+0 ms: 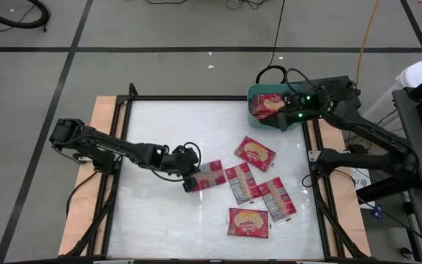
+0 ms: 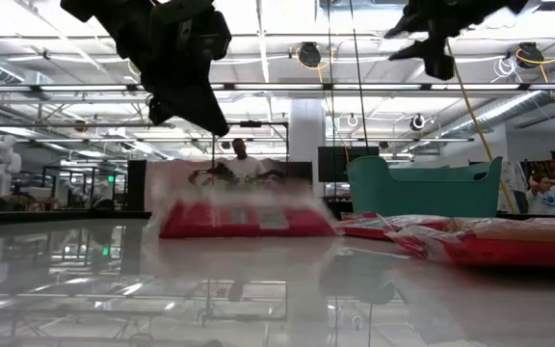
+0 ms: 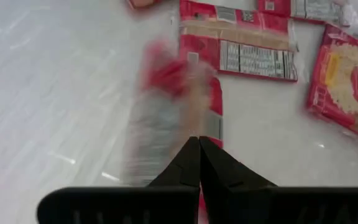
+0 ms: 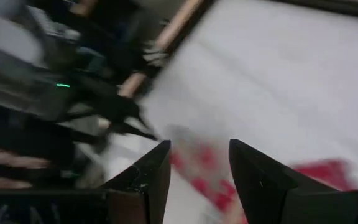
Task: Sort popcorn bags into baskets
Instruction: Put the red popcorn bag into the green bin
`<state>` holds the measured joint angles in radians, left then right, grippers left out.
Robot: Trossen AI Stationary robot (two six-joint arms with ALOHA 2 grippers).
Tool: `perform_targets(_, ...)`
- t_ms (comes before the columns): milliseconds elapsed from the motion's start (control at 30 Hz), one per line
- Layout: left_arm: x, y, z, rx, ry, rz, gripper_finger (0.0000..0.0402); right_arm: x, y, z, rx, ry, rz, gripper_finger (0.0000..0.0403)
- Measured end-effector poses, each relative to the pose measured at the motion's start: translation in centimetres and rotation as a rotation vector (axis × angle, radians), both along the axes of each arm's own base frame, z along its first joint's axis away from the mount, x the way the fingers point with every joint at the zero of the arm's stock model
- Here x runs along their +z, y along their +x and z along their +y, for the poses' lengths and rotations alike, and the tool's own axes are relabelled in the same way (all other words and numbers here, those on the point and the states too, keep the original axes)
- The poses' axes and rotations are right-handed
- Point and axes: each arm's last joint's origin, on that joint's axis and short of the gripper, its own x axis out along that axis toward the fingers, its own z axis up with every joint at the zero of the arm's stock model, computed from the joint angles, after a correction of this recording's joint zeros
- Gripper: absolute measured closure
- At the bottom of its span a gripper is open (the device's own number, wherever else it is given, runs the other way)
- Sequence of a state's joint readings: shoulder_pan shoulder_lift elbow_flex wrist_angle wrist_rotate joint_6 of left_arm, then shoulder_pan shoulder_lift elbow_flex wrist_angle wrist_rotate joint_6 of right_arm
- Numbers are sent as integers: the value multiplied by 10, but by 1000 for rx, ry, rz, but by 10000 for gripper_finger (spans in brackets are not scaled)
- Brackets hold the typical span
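From above, my left claw hung shut above a packet, well away from the tub; my right claw hovered open at the tub. Wrist view: my fingers were shut above its thin, floppy, slippery edge.

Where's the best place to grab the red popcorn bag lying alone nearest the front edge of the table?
The flat red popcorn bag lies face up, apart from its neighbours. Probably best to come straight down and pinch a short edge, likely its free left one; the face offers no grip.
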<state>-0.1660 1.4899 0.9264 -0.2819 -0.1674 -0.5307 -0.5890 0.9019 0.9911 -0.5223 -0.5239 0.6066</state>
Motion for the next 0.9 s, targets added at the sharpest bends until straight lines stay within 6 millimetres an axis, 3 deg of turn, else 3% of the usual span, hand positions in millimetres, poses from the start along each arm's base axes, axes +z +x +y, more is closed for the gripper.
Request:
perform_targets(200, 0, 0, 1, -4, -5, 6, 401, 4, 39, 11, 79, -6, -207, 248)
perform_targets(433, -5, -5, 5, 98, -80, 72, 377, -24, 71, 28, 179, 23, -66, 248)
perform_targets(733, -24, -16, 7, 119, -22, 285, 224, -28, 78, 43, 268, 57, -46, 248)
perform_targets(900, -36, -8, 6, -46, 92, 313, 152, -27, 78, 45, 284, 63, -50, 248)
